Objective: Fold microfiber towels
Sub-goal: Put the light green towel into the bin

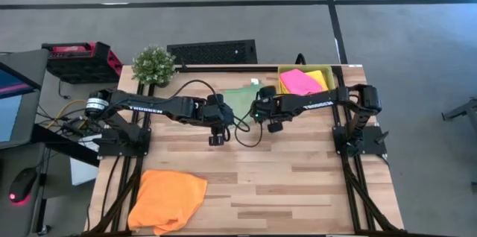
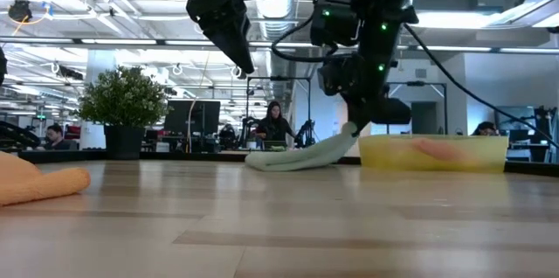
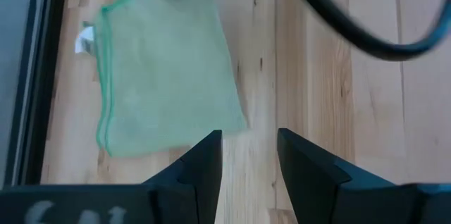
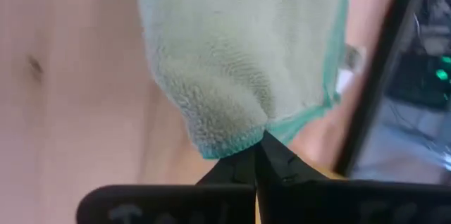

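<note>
One corner of the pale green towel (image 4: 239, 62) is pinched in the clenched right gripper (image 4: 259, 155), presumably so the folded towel can be carried over to the yellow tray. The left gripper (image 3: 248, 155) hovers just beside the towel, jaws released. The towel lies limp near the table (image 1: 298, 185) rear, beside the yellow tray (image 1: 286, 68), edged with darker green stitching.

Right gripper (image 2: 356, 128) pinches pale green towel (image 2: 297, 155) corner, lifting it beside yellow tray (image 2: 434, 153). Left gripper (image 2: 238, 51) hangs above table (image 2: 288, 217). Orange towel (image 2: 39, 182) near left. 1 plant (image 2: 123, 103) far left.
</note>
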Action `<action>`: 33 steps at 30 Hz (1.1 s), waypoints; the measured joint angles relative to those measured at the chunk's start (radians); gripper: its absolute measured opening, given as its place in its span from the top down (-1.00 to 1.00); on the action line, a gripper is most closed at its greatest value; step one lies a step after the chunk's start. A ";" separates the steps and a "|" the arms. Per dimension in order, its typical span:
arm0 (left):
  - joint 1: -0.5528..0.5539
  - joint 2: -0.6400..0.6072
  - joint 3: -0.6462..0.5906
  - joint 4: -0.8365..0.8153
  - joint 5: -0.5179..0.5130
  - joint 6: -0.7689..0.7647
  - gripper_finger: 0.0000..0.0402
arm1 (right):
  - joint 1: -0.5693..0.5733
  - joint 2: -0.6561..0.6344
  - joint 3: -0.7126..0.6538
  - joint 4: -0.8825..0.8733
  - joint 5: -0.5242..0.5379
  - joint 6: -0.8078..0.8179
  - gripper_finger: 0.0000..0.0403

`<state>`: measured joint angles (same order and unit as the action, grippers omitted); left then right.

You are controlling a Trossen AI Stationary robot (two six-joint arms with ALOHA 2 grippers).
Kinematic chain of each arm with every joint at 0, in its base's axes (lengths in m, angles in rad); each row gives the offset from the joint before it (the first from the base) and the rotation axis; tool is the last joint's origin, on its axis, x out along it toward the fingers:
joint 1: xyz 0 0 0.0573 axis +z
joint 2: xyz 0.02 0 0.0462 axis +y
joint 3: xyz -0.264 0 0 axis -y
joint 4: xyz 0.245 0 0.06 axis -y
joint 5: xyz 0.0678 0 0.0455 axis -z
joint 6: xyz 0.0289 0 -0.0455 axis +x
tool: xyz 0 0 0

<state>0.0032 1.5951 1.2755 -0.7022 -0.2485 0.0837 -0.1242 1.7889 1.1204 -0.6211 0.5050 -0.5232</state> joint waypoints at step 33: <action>0.000 0.000 0.001 -0.025 0.000 -0.003 0.35 | -0.443 -0.158 0.148 -0.746 0.200 0.554 0.97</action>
<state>0.0032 1.5951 1.2762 -0.7277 -0.2489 0.0812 -0.5672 1.6311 1.2686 -1.3675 0.7053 0.0312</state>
